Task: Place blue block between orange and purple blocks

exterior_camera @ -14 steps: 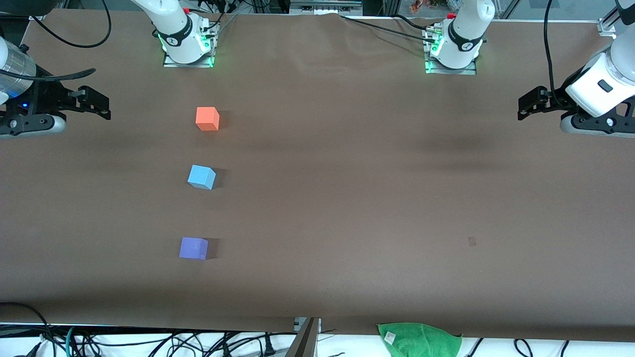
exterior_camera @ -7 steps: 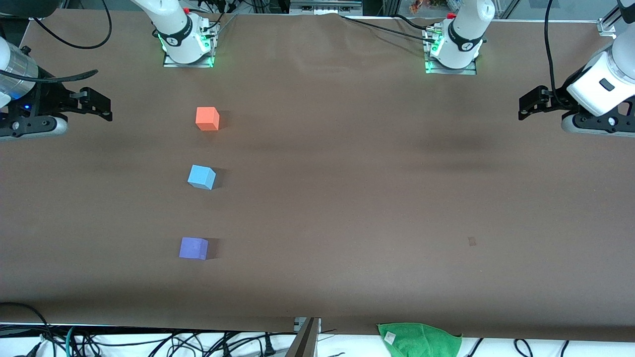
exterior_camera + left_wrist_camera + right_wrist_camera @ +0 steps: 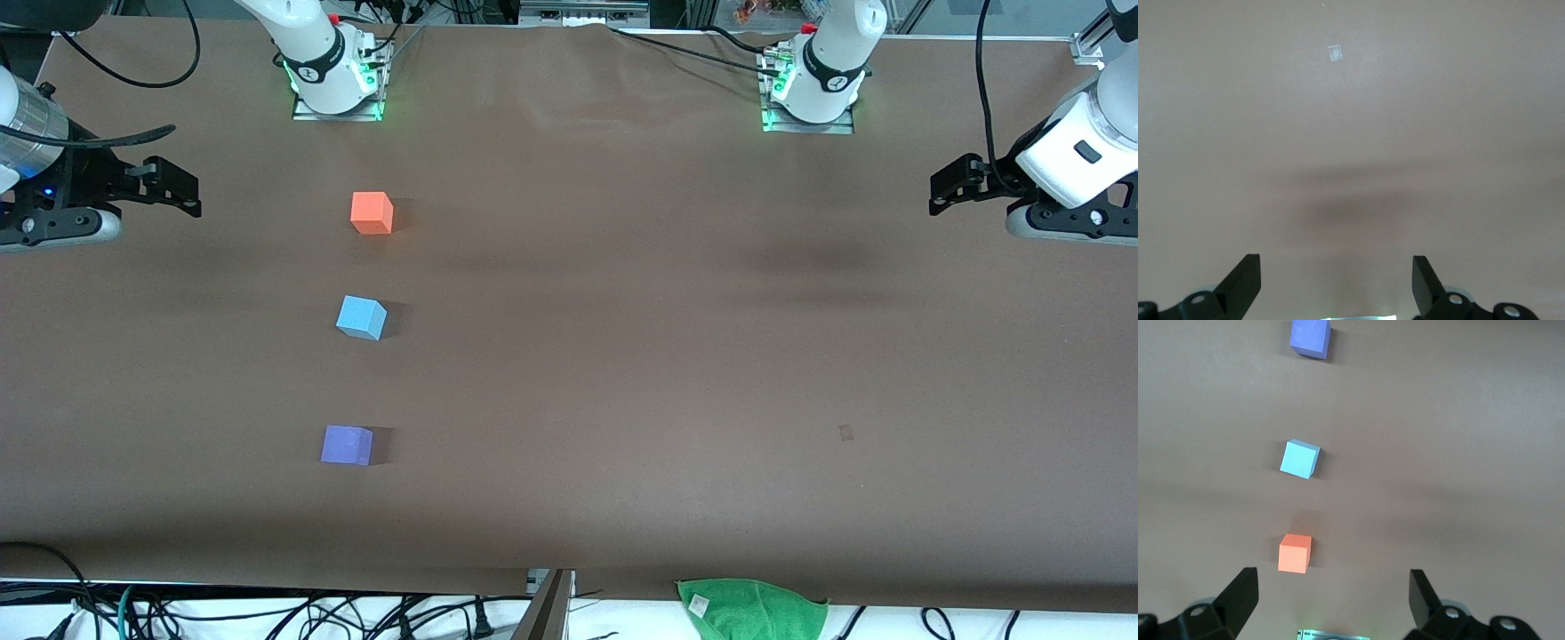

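Three small cubes lie in a row on the brown table, toward the right arm's end. The orange block [image 3: 372,213] [image 3: 1295,553] is farthest from the front camera, and the purple block [image 3: 347,444] [image 3: 1310,337] is nearest. The blue block [image 3: 361,317] [image 3: 1300,459] rests between them, turned slightly, touching neither. My right gripper [image 3: 174,187] [image 3: 1333,593] hangs open and empty at the table's edge, apart from the cubes. My left gripper [image 3: 946,190] [image 3: 1336,280] hangs open and empty over the left arm's end, with only bare table under it.
A green cloth [image 3: 751,605] lies at the table's near edge, with cables beside it. A small pale mark [image 3: 845,433] [image 3: 1335,52] is on the table toward the left arm's end. The arm bases [image 3: 336,84] [image 3: 813,89] stand along the table's farthest edge.
Both grippers have shifted very slightly and now hold still. The three blocks have not moved.
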Action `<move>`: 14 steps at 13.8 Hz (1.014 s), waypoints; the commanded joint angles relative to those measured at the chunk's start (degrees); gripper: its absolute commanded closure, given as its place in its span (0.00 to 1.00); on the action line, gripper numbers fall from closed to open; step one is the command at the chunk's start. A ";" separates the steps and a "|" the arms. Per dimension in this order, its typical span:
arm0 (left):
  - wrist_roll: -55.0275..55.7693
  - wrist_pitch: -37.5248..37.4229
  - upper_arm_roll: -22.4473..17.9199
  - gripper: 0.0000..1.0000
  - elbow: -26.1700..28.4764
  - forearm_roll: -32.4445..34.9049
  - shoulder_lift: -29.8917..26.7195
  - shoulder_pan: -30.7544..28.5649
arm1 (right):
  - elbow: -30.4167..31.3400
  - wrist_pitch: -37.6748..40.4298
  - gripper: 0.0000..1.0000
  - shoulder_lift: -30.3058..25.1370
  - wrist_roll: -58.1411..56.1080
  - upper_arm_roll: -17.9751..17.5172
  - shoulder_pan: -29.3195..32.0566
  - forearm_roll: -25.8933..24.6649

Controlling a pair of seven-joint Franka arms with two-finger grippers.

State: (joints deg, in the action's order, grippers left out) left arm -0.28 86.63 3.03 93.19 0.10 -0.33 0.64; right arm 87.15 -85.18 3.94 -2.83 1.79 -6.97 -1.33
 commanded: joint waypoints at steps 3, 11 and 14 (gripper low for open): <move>0.46 -0.24 0.04 0.00 -1.08 0.08 0.33 0.15 | -1.28 0.36 0.00 0.55 0.11 -0.30 0.03 -0.69; 0.46 -0.24 0.04 0.00 -1.08 0.08 0.33 0.15 | -1.28 0.36 0.00 0.55 -0.51 -0.21 0.20 -0.69; 0.46 -0.24 0.04 0.00 -1.08 0.08 0.33 0.15 | -1.28 0.36 0.00 0.55 -0.51 -0.21 0.20 -0.61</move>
State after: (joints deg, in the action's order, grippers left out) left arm -0.28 86.63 3.03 93.19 0.10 -0.33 0.64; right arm 87.15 -85.18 3.98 -2.83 1.79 -6.96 -1.33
